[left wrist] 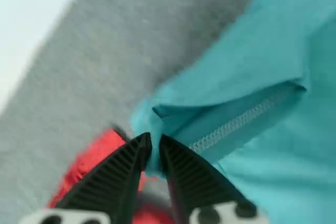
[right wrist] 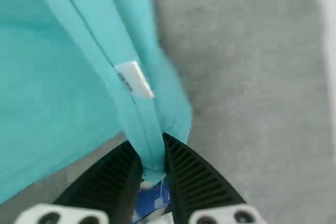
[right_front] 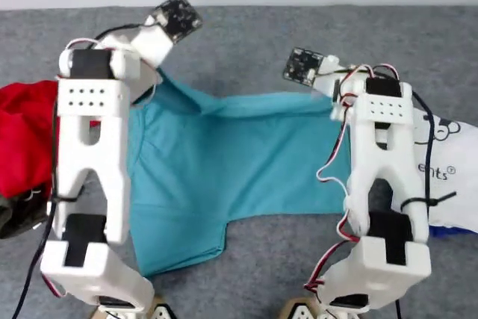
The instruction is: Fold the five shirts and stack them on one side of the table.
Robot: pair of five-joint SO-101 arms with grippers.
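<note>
You have, left to right:
- Red shirt, one: bunched at the 9 o'clock edge of the table.
- Left gripper: nearly closed, pinching the 11 o'clock corner of the teal shirt, one, spread at centre.
- Right gripper: nearly closed, pinching its 2 o'clock hem.
- White shirt, one: 3 o'clock.
</note>
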